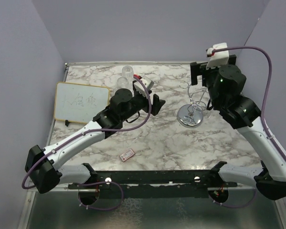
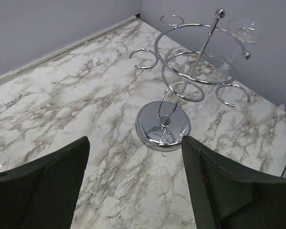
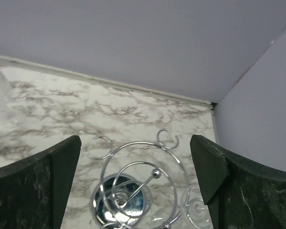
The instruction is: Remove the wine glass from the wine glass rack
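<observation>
I've got the wine glass (image 3: 195, 208) hanging foot-up on the rt-side loop of the wine glass rack (image 1: 190, 116), stem approx vertical. My right tool (image 3: 135, 143) is above it, spread wide, empty, closest; left tool (image 2: 135, 140) spread too, farther.

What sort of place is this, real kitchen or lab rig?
Most likely a lab test cell: plain lilac walls box in a marble-look tabletop, with a handwritten whiteboard and a lone chrome wine glass rack as props.
</observation>
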You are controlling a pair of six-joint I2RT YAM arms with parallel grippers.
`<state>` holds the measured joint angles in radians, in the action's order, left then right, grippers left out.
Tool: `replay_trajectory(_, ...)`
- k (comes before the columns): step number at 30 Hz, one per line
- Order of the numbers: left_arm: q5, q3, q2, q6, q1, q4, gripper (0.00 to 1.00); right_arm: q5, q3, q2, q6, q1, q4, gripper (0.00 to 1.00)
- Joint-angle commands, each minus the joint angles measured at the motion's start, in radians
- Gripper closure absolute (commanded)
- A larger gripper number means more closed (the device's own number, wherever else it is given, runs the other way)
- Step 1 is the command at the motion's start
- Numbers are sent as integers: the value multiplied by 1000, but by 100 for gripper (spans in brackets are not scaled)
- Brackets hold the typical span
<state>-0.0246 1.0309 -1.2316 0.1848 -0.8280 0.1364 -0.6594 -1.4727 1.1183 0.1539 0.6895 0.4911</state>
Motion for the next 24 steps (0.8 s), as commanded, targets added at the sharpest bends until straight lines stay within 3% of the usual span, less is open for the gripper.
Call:
replay_trajectory(1,-50,-33,28,-67,0,-20,20,57,-114,30,-49,-184,-45,0)
replay_trajectory(6,-63,-53,50,-75,0,-45,20,291,-220,129,-178,-445,69,0)
replay_trajectory(10,-72,-72,72,-56,0,-32,19,570,-192,150,-336,-706,100,0)
replay_trajectory(20,-110,-104,115,-24,-1,-2,19,947,229,-74,-660,-1084,-87,0)
replay_trajectory(24,-97,-107,141,-28,-16,-4,18,975,343,-168,-735,-1162,-156,0)
